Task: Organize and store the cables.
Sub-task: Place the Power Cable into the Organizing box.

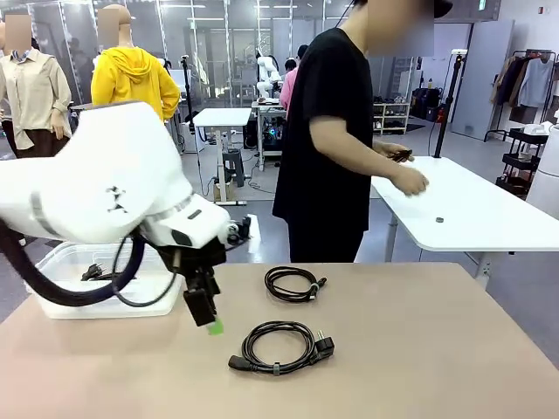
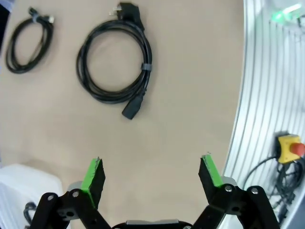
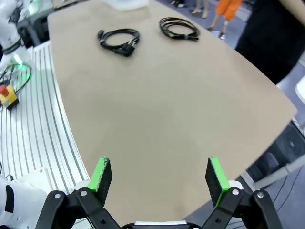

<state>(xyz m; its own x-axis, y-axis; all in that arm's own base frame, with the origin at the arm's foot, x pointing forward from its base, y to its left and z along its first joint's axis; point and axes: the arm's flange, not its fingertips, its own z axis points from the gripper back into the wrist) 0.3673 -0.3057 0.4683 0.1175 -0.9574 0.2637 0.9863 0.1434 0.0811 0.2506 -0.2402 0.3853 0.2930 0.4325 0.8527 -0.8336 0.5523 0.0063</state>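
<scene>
Our left pincer [image 2: 152,174] hangs wide and empty over bare bench [image 1: 419,349]. The coiled power cord [image 2: 114,67] lies just ahead of its fingertips. We judge this coil to be the next pick. The pads should close across the bundled strands at the band [image 2: 147,67], not span the whole ring, so the loops and the heavy plug ends lift together.

The slimmer cable [image 1: 293,284] lies farther across the bench, apart from the cord. The clear bin [image 1: 52,301] sits at the bench's far left corner, behind the arm, with a black cord [image 1: 96,273] inside.

There is open bench all around both coils, though the arm's hose [image 1: 52,292] droops in front of the bin wall. Our right pincer [image 3: 159,176] is also wide and empty, near the bench's edge and well apart from the cables. The person [image 1: 327,131] faces another table.
</scene>
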